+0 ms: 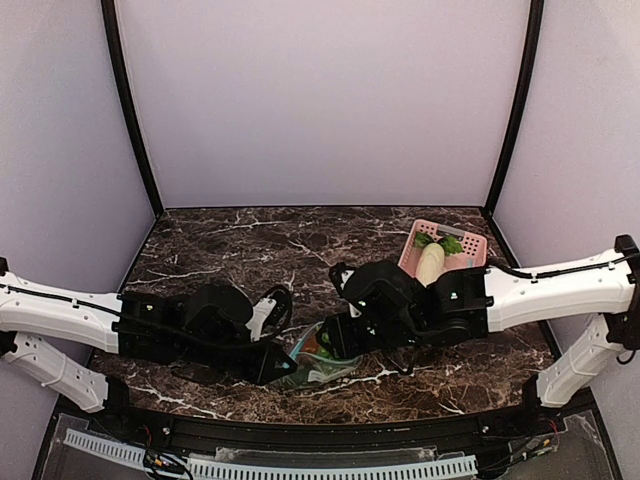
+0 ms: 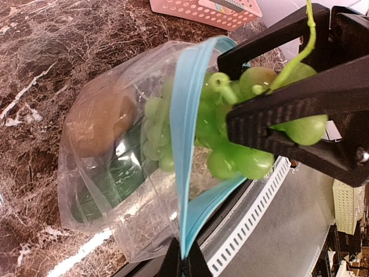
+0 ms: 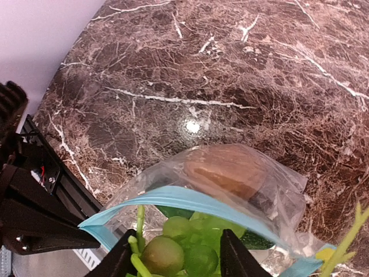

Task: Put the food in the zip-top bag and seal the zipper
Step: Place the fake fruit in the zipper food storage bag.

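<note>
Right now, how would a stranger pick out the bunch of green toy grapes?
On the dark marble table, find the clear plastic bag with a teal zipper strip near the front edge. The round light green grapes sit at its mouth, between the black fingers of the right gripper; the brown lump and dark green piece lie deeper inside.

Clear zip-top bag nr tabletop front edge, ctr; teal zipper open; brown lump + dark green piece inside, green grape bunch at mouth
</note>
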